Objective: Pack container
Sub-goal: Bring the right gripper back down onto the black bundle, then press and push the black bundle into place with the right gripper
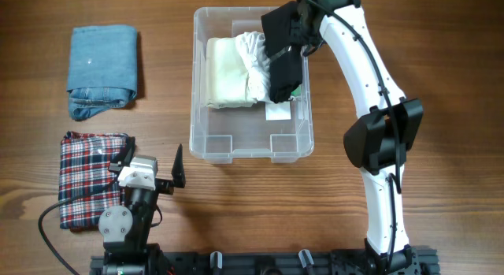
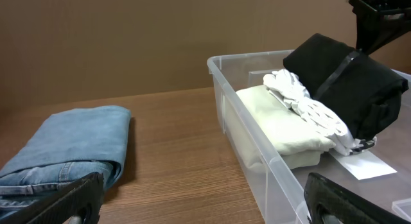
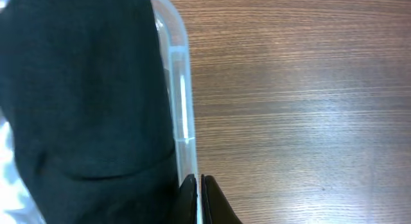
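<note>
1. The container (image 1: 250, 149) sits on the surface (image 1: 441, 54), holding a cream garment (image 1: 224, 78) and a white garment (image 1: 253, 58).
2. The right hand (image 3: 198, 199), fingers nearly together, hovers at the container's far-right corner against a black garment (image 1: 283, 70); whether it grips the cloth is unclear.
3. The left hand (image 1: 152, 161) gapes wide, empty.

The counter (image 1: 441, 39) was seen as matt, grained wood. The container (image 1: 250, 157) was moulded in clear, glossy plastic. The black garment (image 1: 285, 66) was matt cloth; the jeans (image 1: 102, 70) were faded denim.

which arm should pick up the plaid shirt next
Left. The left claw is open beside the folded plaid shirt, while the right claw is across the table, shut beside the black garment over the container.
</note>
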Controlling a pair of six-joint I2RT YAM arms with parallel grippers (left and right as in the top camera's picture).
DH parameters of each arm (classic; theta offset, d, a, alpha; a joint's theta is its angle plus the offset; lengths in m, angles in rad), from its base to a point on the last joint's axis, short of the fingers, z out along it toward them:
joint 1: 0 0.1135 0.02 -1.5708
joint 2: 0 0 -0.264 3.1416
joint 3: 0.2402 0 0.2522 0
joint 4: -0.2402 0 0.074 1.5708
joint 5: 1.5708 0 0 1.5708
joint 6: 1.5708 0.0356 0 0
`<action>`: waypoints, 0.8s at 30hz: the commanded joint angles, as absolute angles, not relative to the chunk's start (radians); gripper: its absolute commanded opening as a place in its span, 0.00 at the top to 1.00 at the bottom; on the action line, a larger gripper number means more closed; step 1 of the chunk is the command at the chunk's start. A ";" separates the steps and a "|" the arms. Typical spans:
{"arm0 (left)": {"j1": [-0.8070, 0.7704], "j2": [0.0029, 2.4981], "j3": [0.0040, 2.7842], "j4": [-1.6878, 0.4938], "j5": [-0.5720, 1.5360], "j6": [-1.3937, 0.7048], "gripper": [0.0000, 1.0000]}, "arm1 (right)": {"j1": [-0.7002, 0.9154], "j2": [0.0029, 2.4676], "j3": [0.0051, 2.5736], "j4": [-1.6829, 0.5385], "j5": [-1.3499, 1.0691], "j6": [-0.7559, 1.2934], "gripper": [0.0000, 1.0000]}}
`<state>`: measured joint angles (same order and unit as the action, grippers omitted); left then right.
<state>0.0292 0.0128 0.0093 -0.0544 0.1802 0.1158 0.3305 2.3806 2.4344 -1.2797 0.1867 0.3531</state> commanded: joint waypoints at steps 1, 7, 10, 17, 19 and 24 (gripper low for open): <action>0.038 0.003 0.006 -0.060 0.174 0.127 0.00 | 0.338 2.400 2.432 -1.273 0.140 0.341 0.96; 0.038 0.003 0.006 -0.060 0.174 0.127 0.00 | 0.367 2.405 2.432 -1.263 0.102 0.341 0.96; 0.038 0.003 0.006 -0.060 0.174 0.127 0.00 | 0.382 2.412 2.432 -1.261 0.099 0.341 0.96; 0.038 0.003 0.006 -0.060 0.174 0.127 0.00 | 0.414 2.416 2.433 -1.220 -0.049 0.344 0.96; 0.038 0.003 0.006 -0.060 0.174 0.127 0.00 | 0.427 2.416 2.433 -1.219 -0.075 0.351 0.96; 0.038 0.003 0.006 -0.060 0.174 0.127 0.00 | 0.487 2.416 2.433 -1.205 -0.095 0.370 0.96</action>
